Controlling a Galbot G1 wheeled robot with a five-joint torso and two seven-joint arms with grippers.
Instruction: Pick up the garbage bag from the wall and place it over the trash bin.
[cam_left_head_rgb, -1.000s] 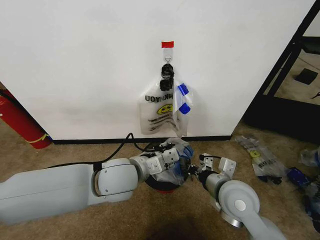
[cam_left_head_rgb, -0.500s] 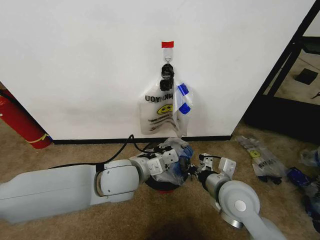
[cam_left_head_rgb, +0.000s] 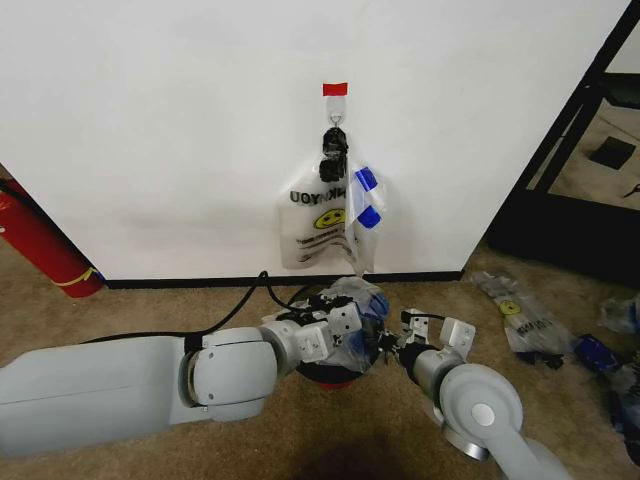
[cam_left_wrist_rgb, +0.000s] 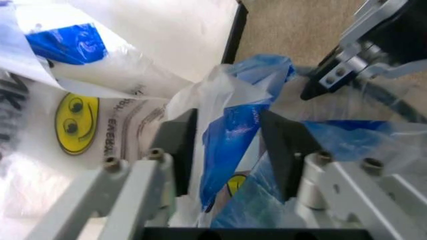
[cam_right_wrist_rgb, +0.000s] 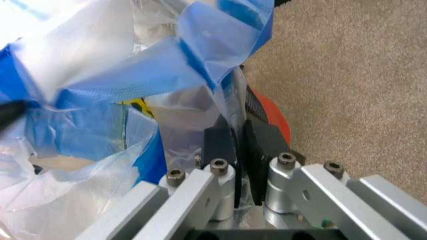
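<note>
The garbage bag (cam_left_head_rgb: 358, 298), translucent with blue patches, is bunched over the trash bin (cam_left_head_rgb: 325, 377), a black bin with a red band on the carpet below the wall (cam_left_head_rgb: 180, 130). My left gripper (cam_left_head_rgb: 350, 326) hovers at the bin's top; in the left wrist view it (cam_left_wrist_rgb: 229, 150) stands open, a blue fold of the bag (cam_left_wrist_rgb: 230, 130) lying between its fingers. Reaching in from the other side, my right gripper (cam_left_head_rgb: 390, 346) is shut on a thin sheet of the bag (cam_right_wrist_rgb: 167, 75), and its wrist view shows the pinch (cam_right_wrist_rgb: 239, 145) beside the bin's red band (cam_right_wrist_rgb: 275, 119).
Another smiley bag (cam_left_head_rgb: 325, 215) hangs from the hook (cam_left_head_rgb: 334, 125) under a red tape strip (cam_left_head_rgb: 335, 89). A red fire extinguisher (cam_left_head_rgb: 40, 245) leans at the left. More bags (cam_left_head_rgb: 525, 315) lie on the carpet to the right, near a black frame (cam_left_head_rgb: 590, 130). A black cable (cam_left_head_rgb: 245, 300) runs along my left arm to its gripper.
My left gripper has edged right, closer over the bin and into the bag. The right gripper has shifted slightly right, still pinching the plastic.
</note>
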